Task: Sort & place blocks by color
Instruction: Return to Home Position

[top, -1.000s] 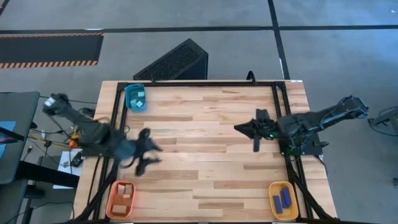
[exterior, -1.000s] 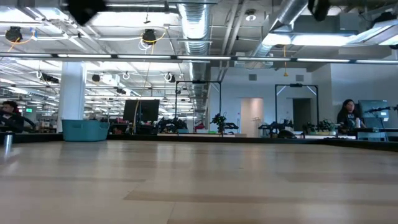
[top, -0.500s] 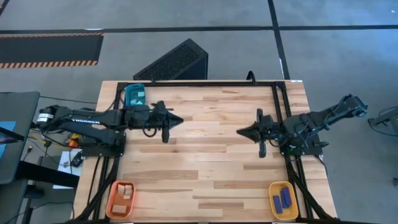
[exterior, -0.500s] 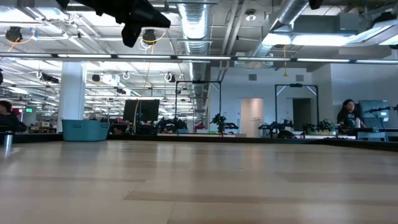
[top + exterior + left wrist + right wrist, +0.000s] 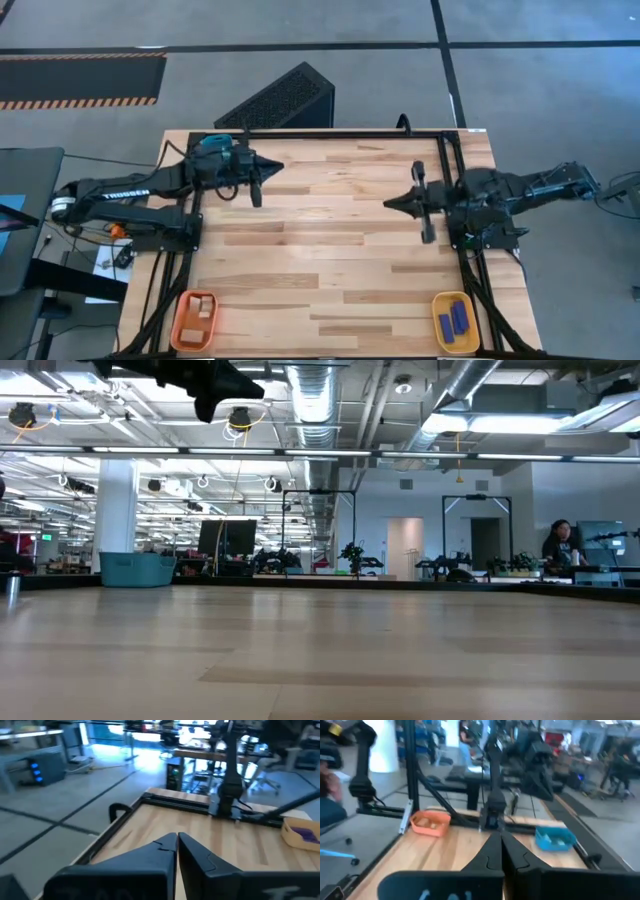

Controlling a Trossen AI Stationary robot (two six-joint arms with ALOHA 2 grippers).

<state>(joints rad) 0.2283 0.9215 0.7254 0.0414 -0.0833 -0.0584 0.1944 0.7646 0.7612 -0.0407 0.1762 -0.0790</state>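
In corner bins (image 5: pixel 177 322), blocks (image 5: pixel 203 306) far from pincers (image 5: pixel 278 167).

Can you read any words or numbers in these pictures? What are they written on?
"TROSSEN": white letters along the left arm, seen from above.
White marks at the base of the right claw, in its own wrist view: too blurred to read.
Nothing else in these pictures can be read.

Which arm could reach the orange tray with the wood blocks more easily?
Probably left. The left gripper is on the orange tray's side of the table; the right gripper hangs over the far side.
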